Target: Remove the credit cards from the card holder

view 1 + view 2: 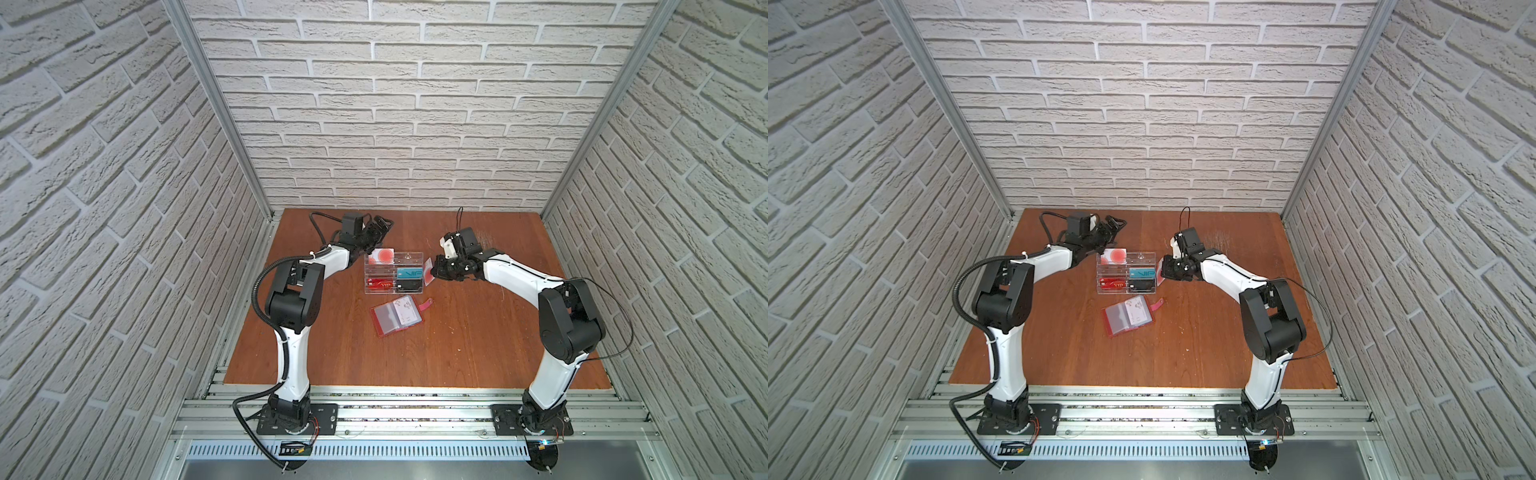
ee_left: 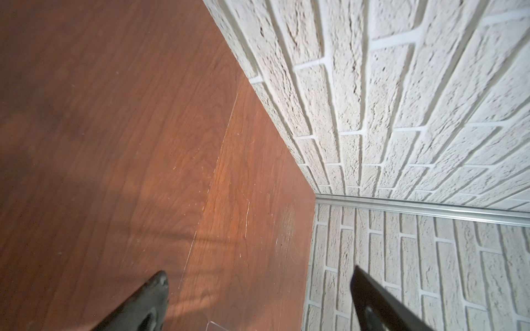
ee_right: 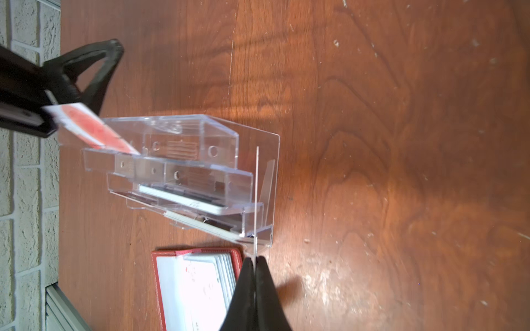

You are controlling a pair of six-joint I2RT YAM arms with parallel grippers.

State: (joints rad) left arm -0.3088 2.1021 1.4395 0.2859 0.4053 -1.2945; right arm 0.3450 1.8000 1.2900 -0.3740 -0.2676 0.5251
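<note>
Card holder (image 1: 397, 319) lies open on the counter (image 1: 478, 332), near the middle and just in front of a clear acrylic rack (image 1: 394, 249). Its red snap tab (image 1: 427, 304) sticks out to the right. I see a white card with small marks (image 1: 406, 312) sitting in a sleeve on the holder's right half.

In the rack:
- A white card with red circle (image 1: 382, 256) leans in the back tier, left side.
- A teal VIP card (image 1: 409, 273) sits in the middle tier, right side.
- A red VIP card (image 1: 380, 285) and a dark card (image 1: 407, 285) sit in the front tier.

Right fingers (image 3: 261, 266) are pressed together on a thin card (image 1: 428, 276). It shows edge-on in the right wrist view and pale with a red patch in both top views. It is held on edge just beside the rack's right end; I cannot tell whether it touches the acrylic.

Left fingers (image 1: 381, 225) are spread wide with nothing between them, behind the rack's left back corner and near the back wall. The left wrist view shows only bare counter and the brick wall (image 2: 401, 86) past them. In the right wrist view the left arm's dark body sits right by the red-circle card — contact or not, I cannot tell.
</note>
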